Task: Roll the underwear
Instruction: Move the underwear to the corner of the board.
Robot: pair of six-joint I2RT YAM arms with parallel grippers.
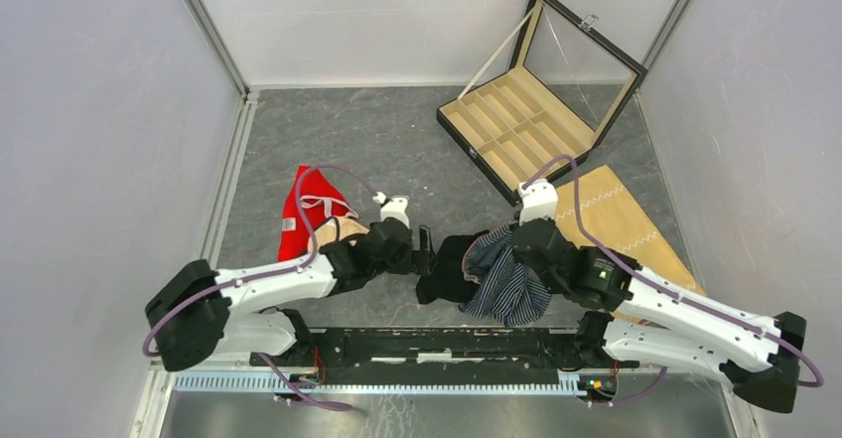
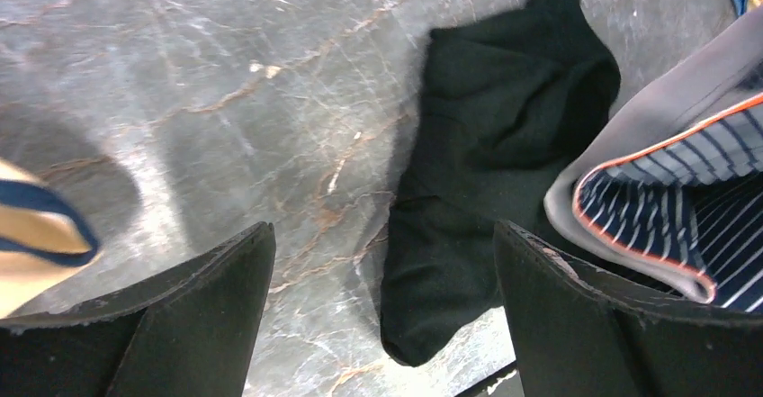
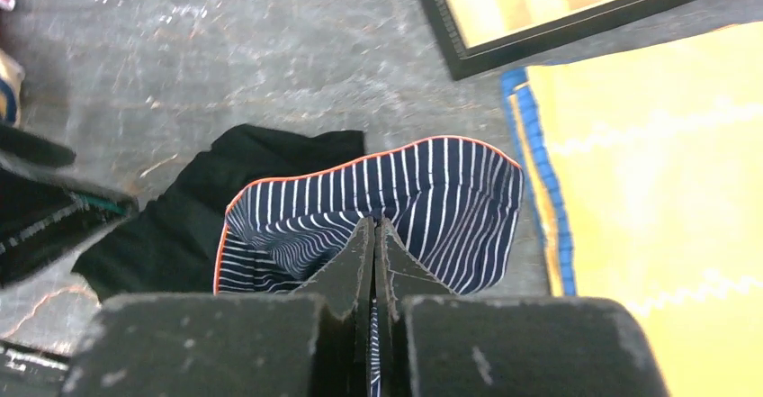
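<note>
The navy striped underwear (image 3: pixel 441 185) with an orange-edged grey waistband hangs from my right gripper, partly over the black underwear (image 2: pixel 495 163). My right gripper (image 3: pixel 373 226) is shut on a fold of the striped underwear, and striped cloth shows between its jaws. In the top view the striped underwear (image 1: pixel 508 284) (image 1: pixel 496 257) hangs under my right gripper, with the black underwear (image 1: pixel 447 267) to its left. My left gripper (image 2: pixel 382 230) is open just above the table, its fingers either side of the black piece's near end without touching it.
A red garment (image 1: pixel 306 210) lies behind my left arm. An open black compartment box (image 1: pixel 516 125) with a glass lid stands at the back right. The tan cloth with white zigzag stitching (image 1: pixel 621 215) lies under my right arm. A tan, navy-edged fabric (image 2: pixel 36 235) lies by my left finger.
</note>
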